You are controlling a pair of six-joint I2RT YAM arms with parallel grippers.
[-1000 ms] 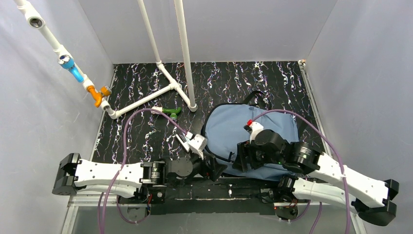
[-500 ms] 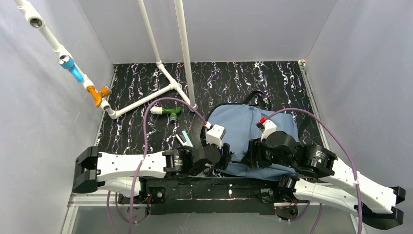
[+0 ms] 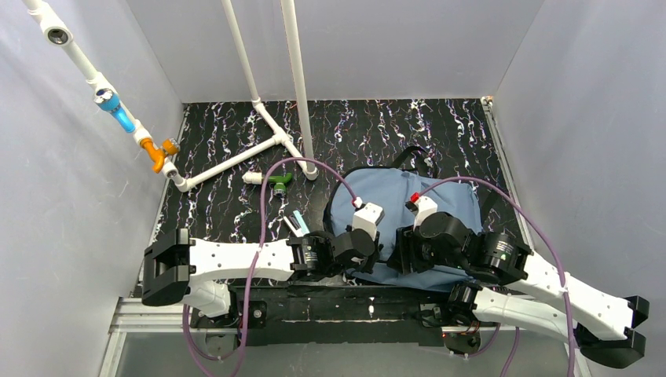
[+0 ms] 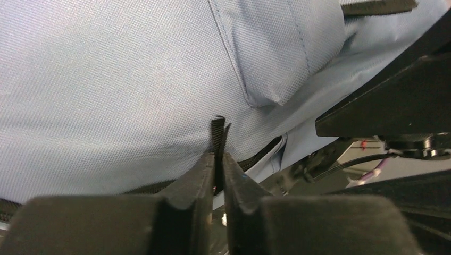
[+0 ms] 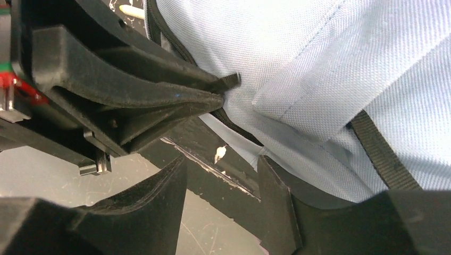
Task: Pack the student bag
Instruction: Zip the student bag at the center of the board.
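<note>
The student bag (image 3: 408, 196) is a slate-blue backpack lying flat on the dark mat, right of centre. My left gripper (image 4: 218, 155) is at its near edge, shut on a short black webbing tab (image 4: 218, 130) beside the zipper line (image 4: 263, 151). The right wrist view shows that same pinch, with the left fingers (image 5: 159, 101) closed on the tab (image 5: 230, 81). My right gripper (image 5: 222, 164) is open just beside it at the bag's near edge (image 5: 298, 159), with nothing between its fingers. From above, both wrists (image 3: 357, 247) (image 3: 432, 239) cover that edge.
A white pipe frame (image 3: 275, 141) stands at the back left. A green and white tool (image 3: 271, 181) and a small light-blue item (image 3: 297, 224) lie on the mat left of the bag. A black strap (image 5: 380, 151) crosses the bag's fabric. The black base rail (image 3: 345, 302) runs along the near edge.
My left arm moved a little right and down at the bag's near edge and its jaws closed on the black tab. My right gripper narrowed a little and stayed by the bag.
</note>
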